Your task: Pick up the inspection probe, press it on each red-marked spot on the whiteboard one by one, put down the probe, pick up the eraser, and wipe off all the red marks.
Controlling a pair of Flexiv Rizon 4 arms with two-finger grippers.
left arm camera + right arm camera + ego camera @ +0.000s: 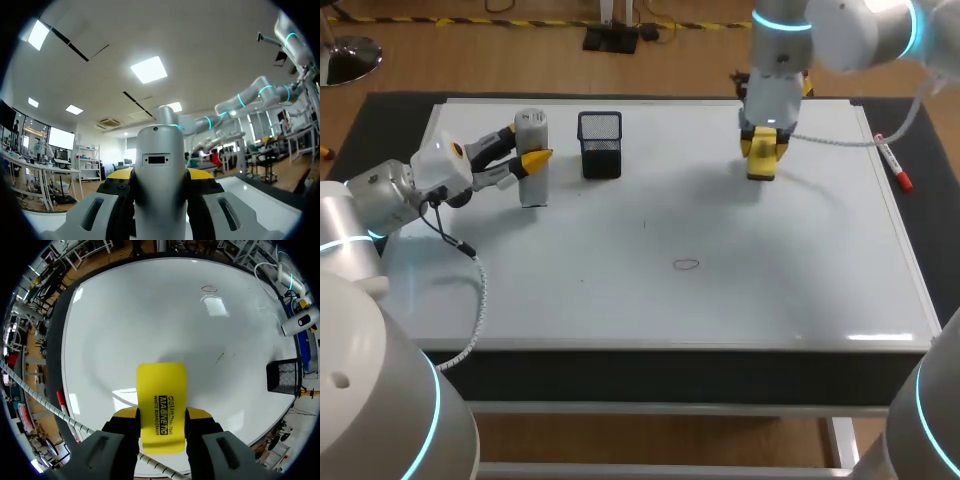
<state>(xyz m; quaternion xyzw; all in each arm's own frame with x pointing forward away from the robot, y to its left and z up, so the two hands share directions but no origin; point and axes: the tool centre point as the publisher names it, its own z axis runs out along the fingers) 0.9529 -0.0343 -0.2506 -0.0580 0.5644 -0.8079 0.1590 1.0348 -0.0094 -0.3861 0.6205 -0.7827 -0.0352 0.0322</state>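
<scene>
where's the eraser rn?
The eraser is in the right gripper, at the whiteboard's far right in the head view, right of the black mesh cup.

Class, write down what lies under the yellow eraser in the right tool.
Only bare whiteboard shows under the eraser, held by the right tool. The patch directly beneath is covered; the red mark lies well ahead.

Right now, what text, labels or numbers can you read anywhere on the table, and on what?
"MAGNETIC": on the yellow whiteboard eraser in the right gripper.
"WHITE BOARD ERASER": same label.
Small line beside them: too small to read.
Inspection probe, red marker: no readable print.
</scene>
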